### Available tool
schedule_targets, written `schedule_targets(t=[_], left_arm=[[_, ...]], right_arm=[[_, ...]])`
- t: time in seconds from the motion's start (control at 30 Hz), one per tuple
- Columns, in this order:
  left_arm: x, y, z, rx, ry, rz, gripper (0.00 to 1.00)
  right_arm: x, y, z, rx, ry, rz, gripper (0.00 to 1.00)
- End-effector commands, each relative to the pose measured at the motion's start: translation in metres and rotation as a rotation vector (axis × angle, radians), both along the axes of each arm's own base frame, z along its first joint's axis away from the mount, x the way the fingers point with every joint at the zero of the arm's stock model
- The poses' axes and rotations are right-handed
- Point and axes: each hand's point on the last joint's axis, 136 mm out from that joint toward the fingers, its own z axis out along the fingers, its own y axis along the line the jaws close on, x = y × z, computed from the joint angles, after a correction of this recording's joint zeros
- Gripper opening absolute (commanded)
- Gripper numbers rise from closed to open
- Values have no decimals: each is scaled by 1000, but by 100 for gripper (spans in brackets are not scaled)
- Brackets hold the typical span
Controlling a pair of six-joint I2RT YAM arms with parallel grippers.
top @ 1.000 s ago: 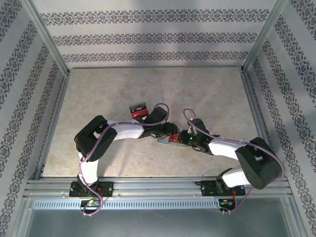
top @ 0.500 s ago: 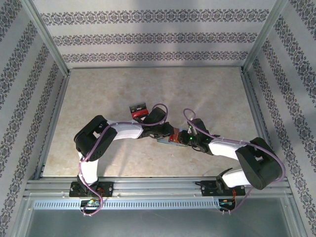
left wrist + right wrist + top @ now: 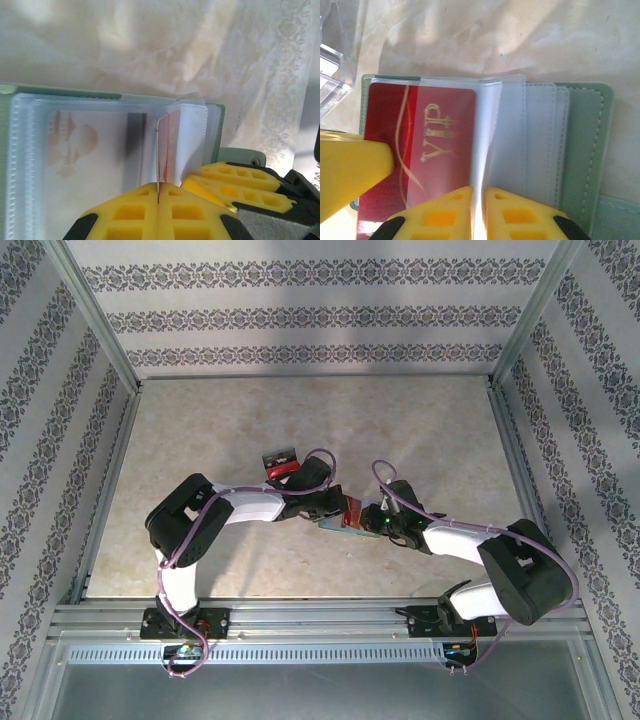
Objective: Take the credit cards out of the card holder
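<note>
The card holder [image 3: 329, 525] lies open at the table's middle, pale green with clear sleeves [image 3: 95, 150]. A red credit card [image 3: 440, 135] printed "VIP" sits in a sleeve on its left panel, and the green cover [image 3: 585, 145] shows on the right. My left gripper [image 3: 159, 186] is shut on the thin red edge of the credit card [image 3: 163, 145], seen edge-on. One left finger [image 3: 350, 170] covers the card's left end. My right gripper [image 3: 479, 192] is part open around a clear sleeve leaf at the holder's fold. Both grippers meet over the holder [image 3: 352, 514].
A clear plastic tray [image 3: 282, 464] with red and black contents stands just behind the left gripper; its corner [image 3: 330, 75] shows in the right wrist view. Metal frame rails [image 3: 110, 480] border the pale stone-patterned table [image 3: 420, 430].
The left jaws have closed onto the red card's edge. The left arm has shifted slightly left. The right gripper has stayed part open around the sleeve.
</note>
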Motion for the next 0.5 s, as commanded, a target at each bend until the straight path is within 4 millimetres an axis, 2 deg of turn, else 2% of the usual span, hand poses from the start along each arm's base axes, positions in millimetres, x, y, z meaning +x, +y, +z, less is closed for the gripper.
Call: schedule_targets(t=[0.0,0.3,0.47], left_arm=[[10,13,15,-5,-60,13,1],[7,27,37,10,-103,-18,1],[8,37,69,57,-194,-109,0]], right_arm=[[-12,-20,-16,-74,71,-39,15],[-19,-27,-17,-84,80,-45,15],[-18,-27,-5,-83,56,-37,17]])
